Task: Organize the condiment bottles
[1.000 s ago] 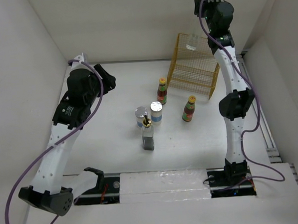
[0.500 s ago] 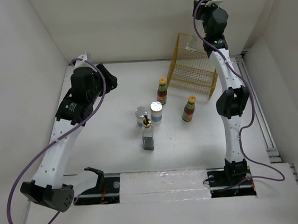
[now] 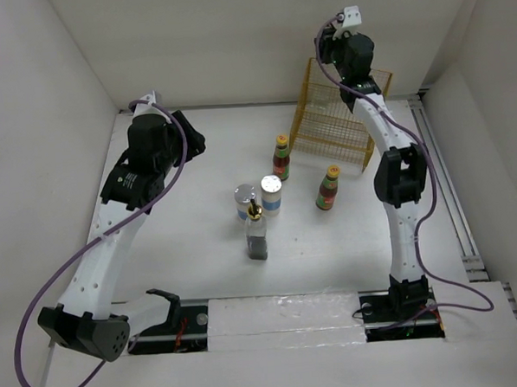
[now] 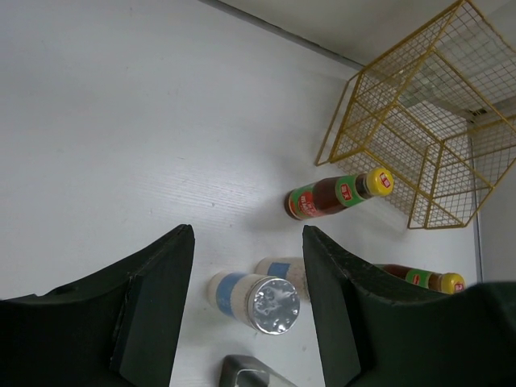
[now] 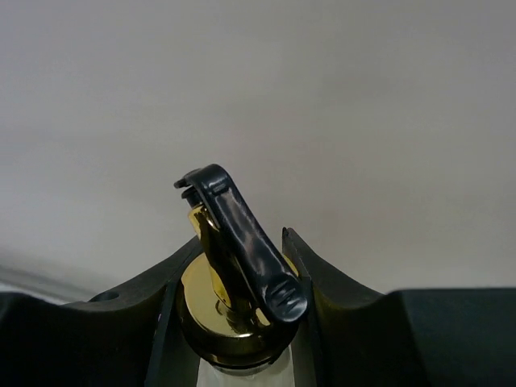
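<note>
A clear glass bottle with a gold spout (image 5: 230, 322) was clamped at the neck by the right gripper (image 5: 234, 251), up above the yellow wire rack (image 3: 329, 125), probably so it could be lowered in upright. The left gripper (image 4: 248, 234) was held spread and empty, well left of the rack, likely so nothing got bumped. In front of the rack were counted two red bottles with yellow caps (image 3: 281, 158) (image 3: 328, 188), two white blue-banded cylinders with silver lids (image 3: 272, 194) (image 3: 246, 201) and one more glass bottle (image 3: 256, 233). Six total.

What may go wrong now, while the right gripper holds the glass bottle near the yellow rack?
1. The right gripper grips the glass bottle only at its gold cap, so the bottle may swing or slip.
2. The yellow wire rack is close; the bottle might catch a wire and push the rack toward the red sauce bottle near it.
</note>
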`<state>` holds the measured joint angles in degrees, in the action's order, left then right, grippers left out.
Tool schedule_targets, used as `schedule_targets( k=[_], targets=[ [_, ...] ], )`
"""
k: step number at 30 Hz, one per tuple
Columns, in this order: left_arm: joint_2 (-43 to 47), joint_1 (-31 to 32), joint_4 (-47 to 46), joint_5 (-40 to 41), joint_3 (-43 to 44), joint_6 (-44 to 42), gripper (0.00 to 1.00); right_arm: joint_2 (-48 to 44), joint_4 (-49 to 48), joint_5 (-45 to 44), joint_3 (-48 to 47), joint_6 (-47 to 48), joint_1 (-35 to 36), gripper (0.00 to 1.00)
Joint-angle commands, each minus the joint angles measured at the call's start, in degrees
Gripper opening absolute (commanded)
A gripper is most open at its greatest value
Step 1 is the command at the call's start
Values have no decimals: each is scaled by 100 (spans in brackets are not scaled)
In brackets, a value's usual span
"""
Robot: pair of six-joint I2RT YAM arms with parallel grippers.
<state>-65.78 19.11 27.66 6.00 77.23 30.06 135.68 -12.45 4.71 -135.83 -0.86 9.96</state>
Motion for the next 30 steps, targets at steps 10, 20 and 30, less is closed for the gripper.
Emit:
schedule_targets(
  k=[10, 20, 30],
  targets=[
    [109, -13, -314, -178, -15, -168, 52, -1060, 32, 198, 1075, 42, 209, 15],
    [162, -13, -367, -64, -68, -63, 55, -1579, 1540, 65, 603, 95, 261, 100],
    [452, -13, -385, -119, -252, 122, 4, -4345, 2721, 364, 3603, 42, 1244, 0]
  ],
)
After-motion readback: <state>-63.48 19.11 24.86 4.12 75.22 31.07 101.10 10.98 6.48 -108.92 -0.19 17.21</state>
